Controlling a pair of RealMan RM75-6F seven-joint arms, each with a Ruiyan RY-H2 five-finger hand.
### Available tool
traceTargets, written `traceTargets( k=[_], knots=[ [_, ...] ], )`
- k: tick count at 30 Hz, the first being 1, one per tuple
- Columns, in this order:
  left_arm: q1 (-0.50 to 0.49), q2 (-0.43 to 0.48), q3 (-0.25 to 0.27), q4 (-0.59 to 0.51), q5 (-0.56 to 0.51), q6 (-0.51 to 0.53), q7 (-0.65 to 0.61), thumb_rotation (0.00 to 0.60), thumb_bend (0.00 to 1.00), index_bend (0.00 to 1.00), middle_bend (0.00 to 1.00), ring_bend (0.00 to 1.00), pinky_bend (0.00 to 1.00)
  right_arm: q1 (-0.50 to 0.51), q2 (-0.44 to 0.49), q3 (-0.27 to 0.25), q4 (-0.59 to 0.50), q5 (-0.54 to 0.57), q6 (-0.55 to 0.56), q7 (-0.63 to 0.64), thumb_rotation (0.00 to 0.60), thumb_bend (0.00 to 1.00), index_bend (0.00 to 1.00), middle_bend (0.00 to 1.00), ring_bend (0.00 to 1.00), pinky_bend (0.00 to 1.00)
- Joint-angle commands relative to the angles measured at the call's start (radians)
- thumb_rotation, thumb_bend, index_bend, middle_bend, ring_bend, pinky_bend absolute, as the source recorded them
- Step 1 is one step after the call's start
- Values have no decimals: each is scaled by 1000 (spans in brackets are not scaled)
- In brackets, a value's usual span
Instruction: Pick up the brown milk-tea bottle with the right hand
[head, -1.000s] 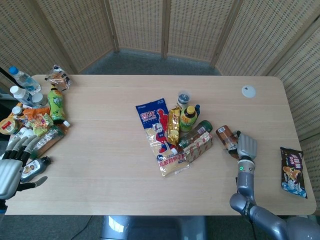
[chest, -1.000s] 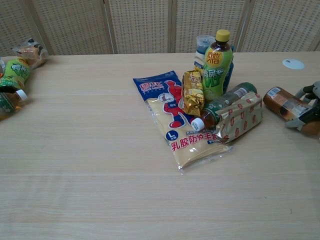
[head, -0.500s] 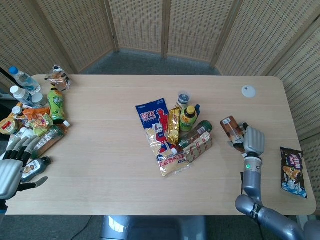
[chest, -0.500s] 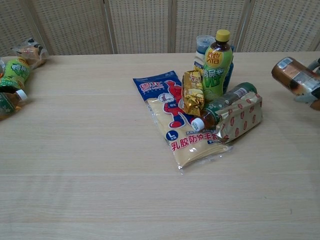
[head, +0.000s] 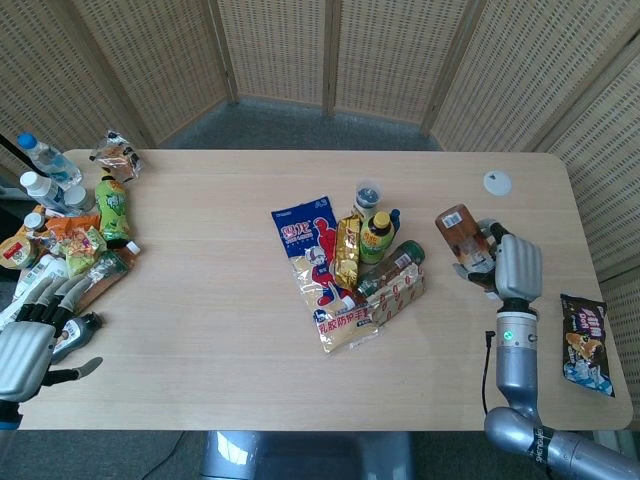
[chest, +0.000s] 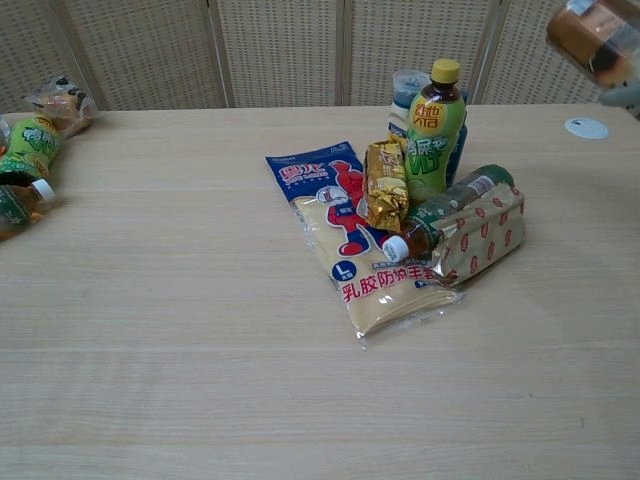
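Where gripped, milk-tea bottle (head: 461, 233) tilted leftward

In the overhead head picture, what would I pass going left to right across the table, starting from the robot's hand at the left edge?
Left hand → tall green bottle → blue glove bag → yellow-capped bottle → brown milk-tea bottle → right hand → dark snack packet.

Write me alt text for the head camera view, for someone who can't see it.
Seen from above, the robot's right hand holds the brown milk-tea bottle at the right of a wooden table. Snack packets and a green bottle lie clustered at the centre, more bottles and snacks crowd the left edge, and the left hand rests open at the lower left.
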Motion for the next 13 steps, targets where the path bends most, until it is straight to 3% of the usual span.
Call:
traceTargets(
  k=[1,7,13],
  knots=[
    [1,2,1,-1,2,2,-3,600,0,0,0,0,0,24,52,39,-120,-9,49,-79,600,89,511,683,528,740],
    [5,10,4,-2,10,11,-13,600,0,0,0,0,0,71,71,77,-220,22,85,-166,600,112,517,682,527,740],
    [11,20,4,1,13,21,-29,600,0,0,0,0,0,93,79,82,-262,38,116,-204,600,109,516,682,528,740]
  ],
)
